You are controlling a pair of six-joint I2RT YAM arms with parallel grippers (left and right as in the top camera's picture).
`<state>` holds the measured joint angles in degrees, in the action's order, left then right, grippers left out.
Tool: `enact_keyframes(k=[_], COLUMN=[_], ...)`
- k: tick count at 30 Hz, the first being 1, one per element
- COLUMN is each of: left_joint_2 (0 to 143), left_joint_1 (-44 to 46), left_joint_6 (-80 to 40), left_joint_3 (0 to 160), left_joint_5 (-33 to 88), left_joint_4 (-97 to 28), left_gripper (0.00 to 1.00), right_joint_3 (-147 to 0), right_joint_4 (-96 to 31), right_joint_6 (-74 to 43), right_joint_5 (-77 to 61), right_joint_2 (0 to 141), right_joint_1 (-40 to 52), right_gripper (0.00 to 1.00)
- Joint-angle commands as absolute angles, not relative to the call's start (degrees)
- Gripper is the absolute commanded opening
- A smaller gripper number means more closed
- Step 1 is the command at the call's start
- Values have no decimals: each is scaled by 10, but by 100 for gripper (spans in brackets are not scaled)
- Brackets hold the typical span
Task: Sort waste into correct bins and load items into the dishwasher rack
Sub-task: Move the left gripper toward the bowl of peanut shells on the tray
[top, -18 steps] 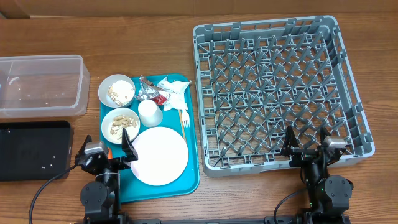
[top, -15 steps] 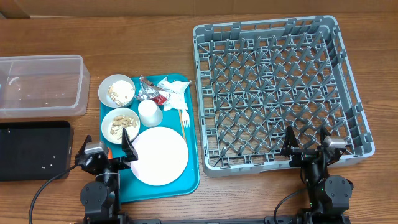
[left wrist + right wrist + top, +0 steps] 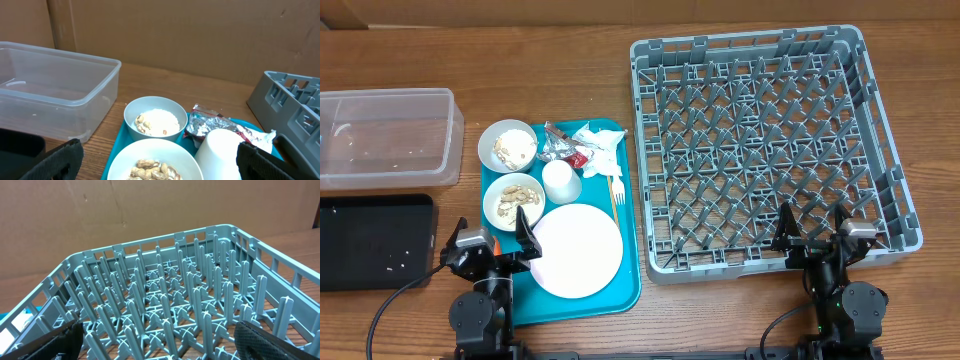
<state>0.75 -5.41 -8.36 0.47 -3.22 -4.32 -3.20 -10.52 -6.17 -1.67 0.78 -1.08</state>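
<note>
On the teal tray point(image 3: 630, 285) lie a white plate point(image 3: 577, 250), a bowl of peanut scraps point(image 3: 513, 198), a bowl of white crumbs point(image 3: 508, 146), an upturned white cup point(image 3: 561, 181), a fork point(image 3: 617, 195), a crumpled napkin point(image 3: 600, 147) and a foil wrapper point(image 3: 558, 146). My left gripper point(image 3: 488, 233) is open and empty at the tray's near left, over the plate's edge; its wrist view shows the peanut bowl point(image 3: 155, 165), crumb bowl point(image 3: 156, 120), cup point(image 3: 222, 150) and wrapper point(image 3: 210, 122). My right gripper point(image 3: 813, 222) is open and empty at the near edge of the grey rack point(image 3: 770, 140), whose pegs point(image 3: 165, 290) fill its view.
A clear tub point(image 3: 385, 137) stands at the far left, with a black tray point(image 3: 375, 240) in front of it; both hold a few crumbs. The tub point(image 3: 55, 95) and a rack corner point(image 3: 295, 100) show in the left wrist view. Brown cardboard stands behind the table.
</note>
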Motion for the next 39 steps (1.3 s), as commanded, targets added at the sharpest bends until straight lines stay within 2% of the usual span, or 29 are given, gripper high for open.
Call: enact_keyframes(k=[1,39], left_joint_2=[3,3], left_joint_1=[-61,-36], left_joint_6=[-73,-73], left_joint_3=[3,3], left_joint_5=[-31,-30], left_joint_4=[-42,-42], left_gripper=[100,100], right_joint_3=[-29,-29], right_joint_4=[-103,-103], right_joint_6=[-60,-60], right_joint_5=[-17,-17], right_joint_2=[2,2], right_joint_1=[-13,-13], right_gripper=[100,100])
